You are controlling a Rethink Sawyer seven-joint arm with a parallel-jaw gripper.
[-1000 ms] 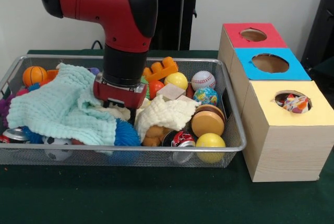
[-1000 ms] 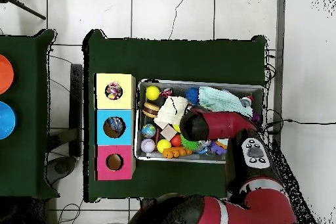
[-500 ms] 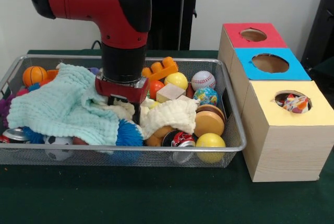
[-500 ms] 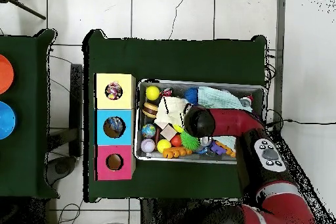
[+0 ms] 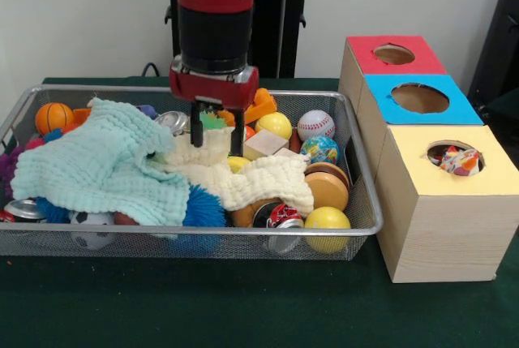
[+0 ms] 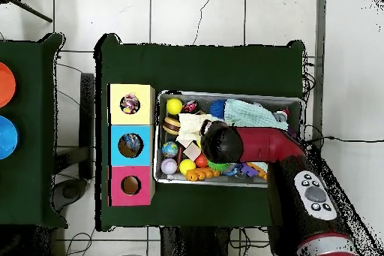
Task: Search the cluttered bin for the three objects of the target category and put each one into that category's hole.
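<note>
Above the middle of the silver wire-mesh bin [image 5: 357, 230], the robot's two black fingers [image 5: 236, 131] hang parted, one on each side of a raised fold of the cream waffle-weave cloth [image 5: 263, 182], with a green spiky toy [image 5: 212, 121] showing between them; whether the fingers actually pinch the cloth cannot be told. The red and black gripper [image 5: 216, 141] points straight down from the red arm [image 6: 259, 142], which in the overhead view covers the bin's centre.

Left of the gripper in the front view, a pale mint-green waffle cloth [image 5: 93, 165] lies heaped over other toys, a small orange basketball [image 5: 53, 117] beyond it and a blue spiky ball [image 5: 203, 210] under its near edge. Right of the gripper lie an orange plastic block [image 5: 263, 105], a plain wooden cube [image 5: 264, 143], a yellow ball [image 5: 276, 124], a white baseball [image 5: 315, 124], a globe-printed ball [image 5: 320, 150], a brown wooden yo-yo [image 5: 328, 189], a second yellow ball [image 5: 328, 220] and a red-and-black drinks can [image 5: 280, 216].

Beside the bin on the green-covered bench [image 5: 243, 307] stand three wooden boxes in a row, each with a round hole: red-topped box [image 5: 396, 60], blue-topped box [image 5: 422, 105] and yellow-topped box [image 5: 454, 194], the last with a colourful patterned item [image 5: 460, 160] in its hole.
</note>
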